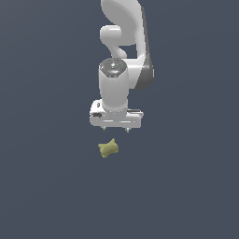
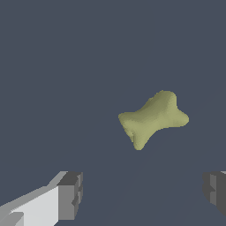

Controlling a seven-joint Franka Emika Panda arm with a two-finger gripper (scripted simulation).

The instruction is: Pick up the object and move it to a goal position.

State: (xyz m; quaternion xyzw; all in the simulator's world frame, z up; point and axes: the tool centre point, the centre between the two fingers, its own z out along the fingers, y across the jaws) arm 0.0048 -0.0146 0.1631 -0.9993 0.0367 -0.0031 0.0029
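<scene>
White arm (image 1: 122,56) upright — jaws apart above object (image 1: 108,148)

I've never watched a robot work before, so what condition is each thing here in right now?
Gripper: open, fingers spread wide, holding nothing.
Olive-yellow lumpy object: lying free on the dark floor, not between the fingers, not yet grasped.
Arm: reaching down, gripper pointing at the floor.

Landmark: the object (image 1: 108,148). It lies alone on the flat surface (image 1: 42,186). The gripper (image 1: 115,128) sits above it and slightly toward the exterior view's right, apart from it, not touching. The arm (image 1: 122,42) rises behind and above the gripper. In the wrist view the object (image 2: 152,118) lies ahead of the two fingertips (image 2: 70,195), outside their gap.
</scene>
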